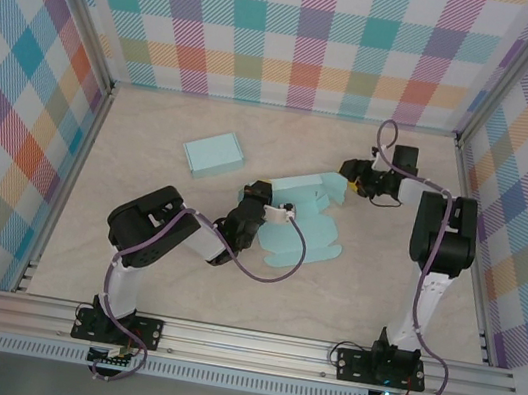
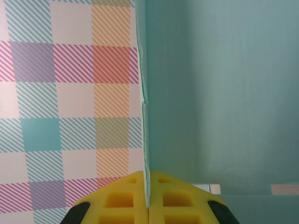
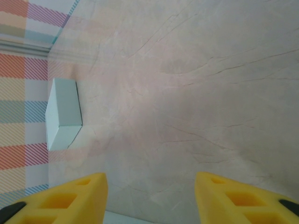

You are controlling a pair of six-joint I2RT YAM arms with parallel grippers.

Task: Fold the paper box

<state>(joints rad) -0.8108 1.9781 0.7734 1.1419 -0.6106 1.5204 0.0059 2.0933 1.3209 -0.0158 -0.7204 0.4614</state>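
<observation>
The paper box is a light teal cut-out sheet lying partly flat in the middle of the table, with one panel raised near its left end. My left gripper is at that end. In the left wrist view its yellow fingers are shut on the thin edge of an upright teal panel. My right gripper hovers at the sheet's far right end. Seen from the right wrist, this gripper stands open over bare table with nothing between its fingers.
A closed, finished teal box sits at the back left of the sheet and also appears in the right wrist view. Plaid walls enclose the table on three sides. A metal rail runs along the near edge.
</observation>
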